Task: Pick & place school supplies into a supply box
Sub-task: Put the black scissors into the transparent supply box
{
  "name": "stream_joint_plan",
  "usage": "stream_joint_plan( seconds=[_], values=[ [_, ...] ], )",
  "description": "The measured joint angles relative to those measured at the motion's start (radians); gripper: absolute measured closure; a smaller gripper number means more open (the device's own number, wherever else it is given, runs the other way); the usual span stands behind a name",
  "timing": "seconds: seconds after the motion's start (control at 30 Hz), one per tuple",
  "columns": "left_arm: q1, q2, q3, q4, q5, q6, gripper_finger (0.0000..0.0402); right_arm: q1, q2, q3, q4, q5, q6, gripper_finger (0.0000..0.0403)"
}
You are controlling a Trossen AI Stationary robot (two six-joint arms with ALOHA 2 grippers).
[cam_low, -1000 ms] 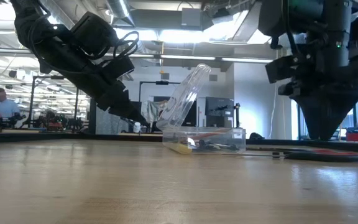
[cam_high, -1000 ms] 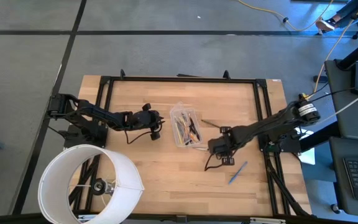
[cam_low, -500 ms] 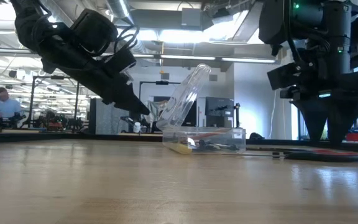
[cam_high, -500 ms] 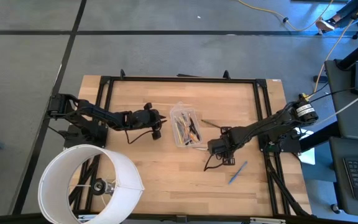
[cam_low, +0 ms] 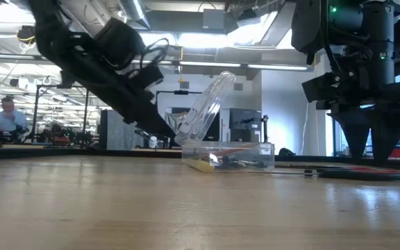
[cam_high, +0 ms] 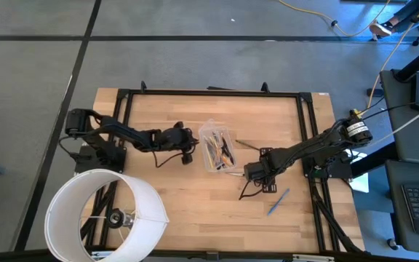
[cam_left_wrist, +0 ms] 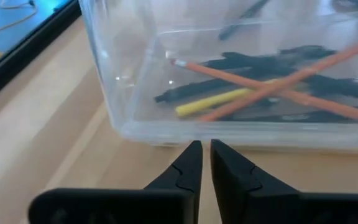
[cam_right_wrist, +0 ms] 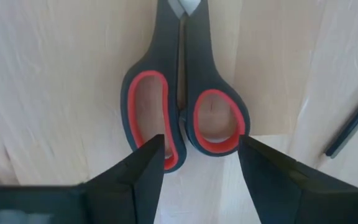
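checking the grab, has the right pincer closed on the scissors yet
No, the right pincer stands open over the scissors lying flat on the table.

- Left arm stretched from the left edge toward the middle, forearm sloping down.
- Left gripper [cam_high: 188,145] low over the surface, jaws nearly together with only a thin slit between the tips, nothing between them.
- Right arm reaching in from the right edge, bent at the elbow, wrist pointing straight down.
- Right gripper [cam_right_wrist: 201,155] just above the surface right of centre, jaws spread wide, holding nothing, fingers [cam_right_wrist: 143,171] apart on either side.
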Motion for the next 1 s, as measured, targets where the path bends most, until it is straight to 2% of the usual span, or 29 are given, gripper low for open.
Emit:
stream_joint_plan(
  seconds=[0.3,0.47,1.0],
  values=[
    [0.057,0.076,0.087,-0.013,-0.017,0.02,0.04,0.0,0.0,0.0,0.001,-0.009,0.053,0.0198],
    [0.082,0.076,0.103,-0.008,0.019,0.037,0.0397,0.0,0.0,0.0,0.006,-0.027,0.051,0.0198],
    [0.121,0.076,0.11,-0.005,0.021,0.055,0.0396,0.0,0.001,0.0,0.101,-0.035,0.087,0.0198]
  ],
)
